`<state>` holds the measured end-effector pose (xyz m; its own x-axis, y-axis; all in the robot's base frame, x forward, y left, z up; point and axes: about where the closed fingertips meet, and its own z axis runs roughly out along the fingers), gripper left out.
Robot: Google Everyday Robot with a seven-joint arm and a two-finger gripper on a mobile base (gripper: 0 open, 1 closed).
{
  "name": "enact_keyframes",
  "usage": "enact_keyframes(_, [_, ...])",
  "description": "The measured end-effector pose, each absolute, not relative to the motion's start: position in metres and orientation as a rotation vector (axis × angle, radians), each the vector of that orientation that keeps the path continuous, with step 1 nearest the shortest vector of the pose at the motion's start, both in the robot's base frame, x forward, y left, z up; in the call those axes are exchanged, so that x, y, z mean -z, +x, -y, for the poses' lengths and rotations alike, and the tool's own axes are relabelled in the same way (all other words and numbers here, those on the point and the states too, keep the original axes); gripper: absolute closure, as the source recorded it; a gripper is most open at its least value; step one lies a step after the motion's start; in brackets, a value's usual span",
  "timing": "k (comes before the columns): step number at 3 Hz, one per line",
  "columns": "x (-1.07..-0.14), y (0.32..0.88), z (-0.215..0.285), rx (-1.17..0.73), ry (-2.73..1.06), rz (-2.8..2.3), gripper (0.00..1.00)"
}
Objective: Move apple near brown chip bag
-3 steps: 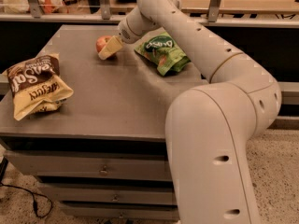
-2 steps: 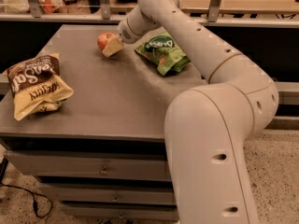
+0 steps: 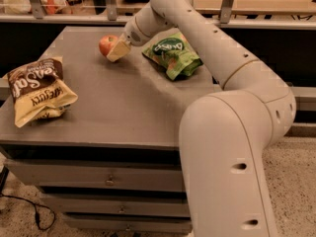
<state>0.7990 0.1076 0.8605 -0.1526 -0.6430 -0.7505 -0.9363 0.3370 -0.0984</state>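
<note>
White "Sa…" on brown chip bag [image 3: 39,94], end effector [image 3: 118,51] beside apple [image 3: 105,43]

One apple [image 3: 106,44]: red-yellow, far side of bench [image 3: 123,107], gripper [image 3: 117,51] against it. One brown chip bag [image 3: 38,90]: crinkled, lying flat, front-left, well apart.

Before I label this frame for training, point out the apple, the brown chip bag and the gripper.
apple [image 3: 105,44]: camera view, its red front.
brown chip bag [image 3: 37,90]: camera view, middle of its front.
gripper [image 3: 118,51]: camera view, tip beside the apple.

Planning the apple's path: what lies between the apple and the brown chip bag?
Nothing: the camera view shows bare tabletop between apple and brown chip bag. The gripper is at the apple, away from the bag.
</note>
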Motion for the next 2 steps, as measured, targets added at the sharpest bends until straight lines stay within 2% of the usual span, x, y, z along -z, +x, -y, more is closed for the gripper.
enact_keyframes(1, [-0.882, 0.772, -0.106, -0.605, -1.466, -1.804, 1.00])
enact_keyframes(2, [-0.893, 0.734, -0.097, -0.688, -1.571, -1.750, 1.00])
